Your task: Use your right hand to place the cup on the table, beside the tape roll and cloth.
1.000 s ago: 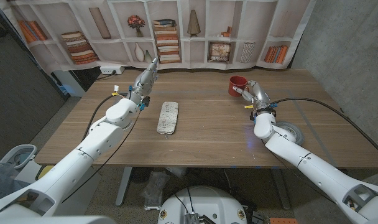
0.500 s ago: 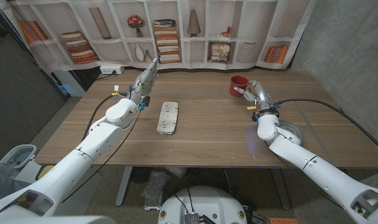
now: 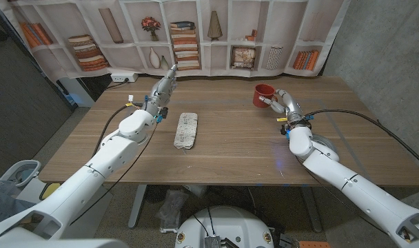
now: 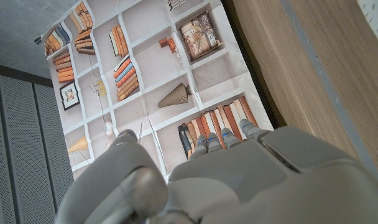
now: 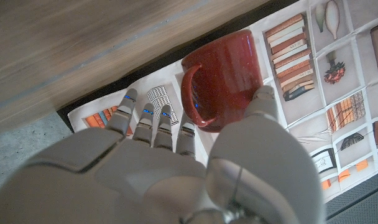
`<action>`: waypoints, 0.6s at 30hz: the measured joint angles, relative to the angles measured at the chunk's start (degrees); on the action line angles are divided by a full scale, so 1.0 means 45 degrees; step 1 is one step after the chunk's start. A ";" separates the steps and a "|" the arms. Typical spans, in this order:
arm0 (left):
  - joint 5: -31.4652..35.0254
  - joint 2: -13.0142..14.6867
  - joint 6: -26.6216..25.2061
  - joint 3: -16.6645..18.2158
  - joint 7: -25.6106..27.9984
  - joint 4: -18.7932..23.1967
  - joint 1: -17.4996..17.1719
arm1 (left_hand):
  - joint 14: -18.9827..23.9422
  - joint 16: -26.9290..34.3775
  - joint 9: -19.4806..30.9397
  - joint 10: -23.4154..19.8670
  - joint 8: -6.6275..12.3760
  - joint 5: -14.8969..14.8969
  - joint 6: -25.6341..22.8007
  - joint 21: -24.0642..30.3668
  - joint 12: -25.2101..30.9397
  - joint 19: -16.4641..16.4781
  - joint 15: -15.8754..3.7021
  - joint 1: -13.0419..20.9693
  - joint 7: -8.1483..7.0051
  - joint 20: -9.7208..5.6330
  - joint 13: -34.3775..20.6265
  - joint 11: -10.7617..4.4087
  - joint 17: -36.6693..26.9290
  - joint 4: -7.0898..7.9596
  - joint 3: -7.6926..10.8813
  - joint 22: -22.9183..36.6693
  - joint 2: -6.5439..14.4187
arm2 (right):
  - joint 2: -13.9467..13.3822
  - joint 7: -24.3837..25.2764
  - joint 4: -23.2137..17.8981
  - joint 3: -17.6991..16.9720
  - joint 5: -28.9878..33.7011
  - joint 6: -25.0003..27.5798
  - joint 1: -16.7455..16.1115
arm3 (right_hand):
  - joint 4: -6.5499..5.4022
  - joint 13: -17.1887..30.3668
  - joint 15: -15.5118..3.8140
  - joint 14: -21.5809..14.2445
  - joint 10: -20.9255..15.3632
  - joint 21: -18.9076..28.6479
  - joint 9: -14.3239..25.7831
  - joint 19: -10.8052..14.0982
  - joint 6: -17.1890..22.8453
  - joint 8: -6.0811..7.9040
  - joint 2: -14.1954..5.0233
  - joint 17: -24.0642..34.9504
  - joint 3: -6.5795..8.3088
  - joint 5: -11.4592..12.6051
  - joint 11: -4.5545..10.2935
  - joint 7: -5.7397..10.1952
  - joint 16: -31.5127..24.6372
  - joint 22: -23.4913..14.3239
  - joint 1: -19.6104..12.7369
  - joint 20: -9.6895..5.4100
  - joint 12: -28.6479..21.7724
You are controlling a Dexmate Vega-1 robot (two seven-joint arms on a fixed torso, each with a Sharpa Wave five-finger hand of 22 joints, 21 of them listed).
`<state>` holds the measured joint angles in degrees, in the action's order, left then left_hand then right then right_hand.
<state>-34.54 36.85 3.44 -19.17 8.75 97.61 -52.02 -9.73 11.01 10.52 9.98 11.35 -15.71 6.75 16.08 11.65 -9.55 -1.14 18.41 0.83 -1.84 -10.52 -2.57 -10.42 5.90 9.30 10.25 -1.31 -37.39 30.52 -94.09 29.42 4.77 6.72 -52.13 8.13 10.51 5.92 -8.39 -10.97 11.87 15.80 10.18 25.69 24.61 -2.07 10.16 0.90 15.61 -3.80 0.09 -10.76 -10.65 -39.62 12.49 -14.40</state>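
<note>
The red cup [image 3: 263, 94] is held upright above the table's [image 3: 230, 148] far right part, handle toward my right hand [image 3: 285, 103]. In the right wrist view the cup [image 5: 223, 74] sits just past my right hand [image 5: 176, 168]; the fingers reach straight to its handle and the thumb lies against its side, gripping it. The grey cloth [image 3: 186, 130] lies left of the middle. The pale tape roll [image 3: 326, 146] lies near the right front, partly under my right forearm. My left hand [image 3: 163, 87] hovers at the far left with straight fingers, holding nothing, as the left wrist view [image 4: 195, 180] also shows.
A printed bookshelf backdrop [image 3: 189, 34] hangs behind the table's far edge. A white power strip [image 3: 123, 78] sits behind the table at the back left. Bare wood lies between the cloth and the cup.
My right forearm and wrist have shifted slightly to the right. The cup, the cloth and my left hand have stayed in place.
</note>
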 measured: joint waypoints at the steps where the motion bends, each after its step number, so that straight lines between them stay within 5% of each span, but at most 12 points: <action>1: 0.0004 -0.0016 0.0000 -0.0015 -0.0003 -0.0016 0.0020 | 0.0000 0.0000 0.0000 0.0000 0.0000 0.0000 0.0000 0.0000 0.0000 0.0000 0.0000 -0.0016 0.0000 0.0000 0.0000 0.0000 0.0000 0.0000 0.0000 0.0000 0.0015 | -0.0020 -0.0074 -0.0009 -0.0020 -0.0055 -0.0096 -0.0016 | 0.0000 0.0000 0.0000 0.0000 0.0000 0.0000 0.0000 0.0000 0.0000 0.0003 0.0000 0.0000 0.0000 -0.0024 0.0000 0.0000 0.0000 0.0000 0.0000 0.0000 0.0000; 18: 0.0062 -0.0064 -0.0114 -0.0091 0.0041 -0.0023 0.0111 | 0.0000 0.0000 0.0000 0.0000 0.0000 0.0000 0.0000 -0.0090 0.0000 0.0000 0.0000 0.0036 0.0000 0.0000 0.0000 0.0000 0.0000 -0.0033 -0.0033 -0.0001 0.0062 | -0.0362 -0.0627 -0.0133 -0.0360 -0.0376 -0.1118 -0.0376 | 0.0002 0.0000 -0.0075 -0.0061 0.0001 0.0000 0.0000 0.0000 0.0000 0.0051 0.0000 0.0000 0.0108 -0.0134 -0.0001 0.0000 0.0000 -0.0002 0.0000 -0.0001 0.0048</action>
<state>-34.26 36.56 2.93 -19.58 8.94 97.50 -51.52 -9.73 11.01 10.52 9.98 11.35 -15.71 6.75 15.68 11.66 -9.55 -1.14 18.57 0.82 -1.84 -10.52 -2.57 -10.42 5.75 9.16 10.25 -1.03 -39.01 27.70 -94.68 27.80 3.08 1.69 -53.82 8.14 10.52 5.58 -8.66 -10.96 11.87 15.81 10.18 25.69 24.84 -2.07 10.16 1.39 15.00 -3.80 0.10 -10.76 -10.66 -39.62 12.49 -14.18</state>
